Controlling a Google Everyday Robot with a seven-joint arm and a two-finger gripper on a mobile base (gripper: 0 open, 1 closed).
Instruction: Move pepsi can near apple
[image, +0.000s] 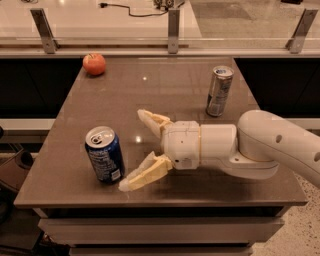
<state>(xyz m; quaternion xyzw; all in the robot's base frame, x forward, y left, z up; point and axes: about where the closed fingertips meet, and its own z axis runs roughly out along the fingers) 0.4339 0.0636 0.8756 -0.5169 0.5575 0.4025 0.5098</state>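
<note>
Your table (165, 80) lies under the claw. The arm (270, 147) stretches low and level behind it, wrist turned so the fingers spread sideways, likely to straddle a standing can. The gripper (132, 150) hovers with its fingers wide apart, holding nothing. The pepsi can (105, 155) stands upright just ahead of the fingertips, not yet between them. The slim silver can (219, 91) stands back beside the wrist, and the apple (94, 64) sits well beyond the claw, at the far corner.
</note>
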